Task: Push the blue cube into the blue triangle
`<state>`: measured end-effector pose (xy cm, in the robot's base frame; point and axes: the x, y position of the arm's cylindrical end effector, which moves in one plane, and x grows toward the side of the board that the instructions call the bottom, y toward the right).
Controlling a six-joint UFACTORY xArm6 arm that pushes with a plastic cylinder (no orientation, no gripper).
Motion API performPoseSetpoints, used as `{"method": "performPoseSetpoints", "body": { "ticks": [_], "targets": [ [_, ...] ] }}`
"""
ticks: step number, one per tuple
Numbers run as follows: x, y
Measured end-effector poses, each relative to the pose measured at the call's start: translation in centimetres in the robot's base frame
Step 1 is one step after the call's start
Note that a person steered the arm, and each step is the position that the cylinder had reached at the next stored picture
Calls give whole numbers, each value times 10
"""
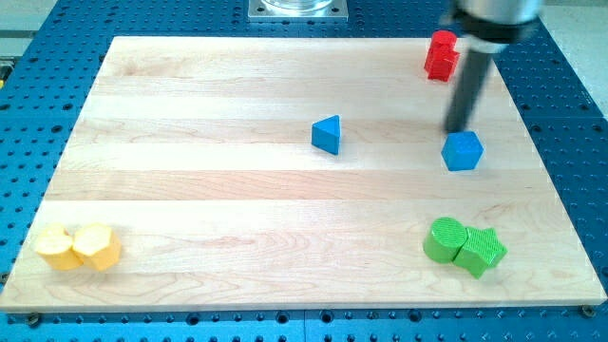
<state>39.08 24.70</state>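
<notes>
The blue cube [463, 151] sits just below my tip [458, 130], nearly touching; the blue triangle [327, 134] lies well off to the view's left. I judge I must get round to the cube's right side first. My tip is bare, holding nothing. The rod is just right of the red blocks [440, 54].

Two blue blocks (cube [462, 151], triangle [327, 134]), two green [464, 245], two yellow [79, 248], two red [441, 54].
</notes>
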Motion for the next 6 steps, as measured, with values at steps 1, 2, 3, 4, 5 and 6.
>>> {"method": "performPoseSetpoints", "body": {
  "ticks": [1,2,3,4,5,6],
  "targets": [
    [49,18],
    [53,-67],
    [53,-169],
    [56,-126],
    [66,-27],
    [144,24]
  ]
}}
